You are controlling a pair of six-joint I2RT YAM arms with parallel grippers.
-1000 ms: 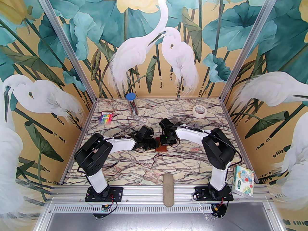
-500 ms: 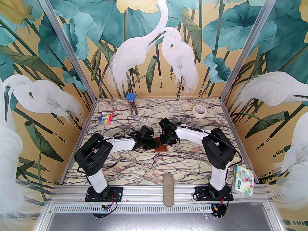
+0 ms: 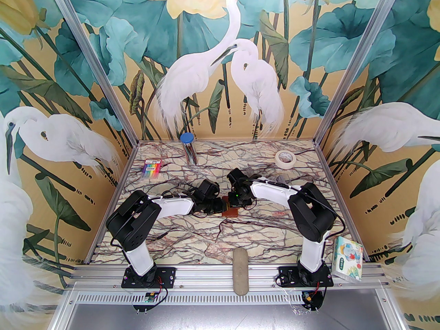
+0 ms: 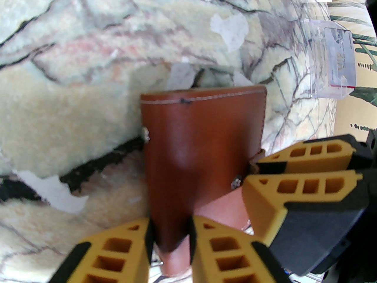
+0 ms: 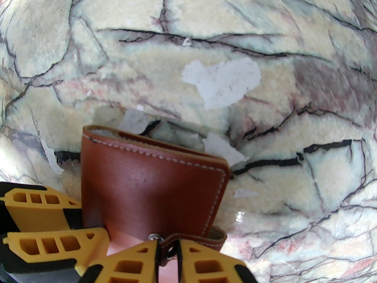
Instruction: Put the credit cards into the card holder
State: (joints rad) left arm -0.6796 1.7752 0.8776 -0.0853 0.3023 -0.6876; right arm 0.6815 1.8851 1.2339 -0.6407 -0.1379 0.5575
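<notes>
Early stage: card holder gripped, no card loaded that I can see.

My left tool (image 4: 170,225) is clamped on one edge of the reddish-brown card holder (image 4: 203,134), and my right tool (image 5: 168,249) is pinched on its snap tab (image 5: 206,238). The holder is folded nearly shut at the worktop (image 3: 240,232), well to the near-left of the tape roll (image 3: 285,157). A pale card (image 4: 338,59) lies in clear plastic just nearer than that roll. I judge that opening the holder and loading the cards remain.

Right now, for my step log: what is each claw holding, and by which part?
Both hold the card holder: the left claw pinches one leather edge, the right claw pinches its snap-button tab.
</notes>
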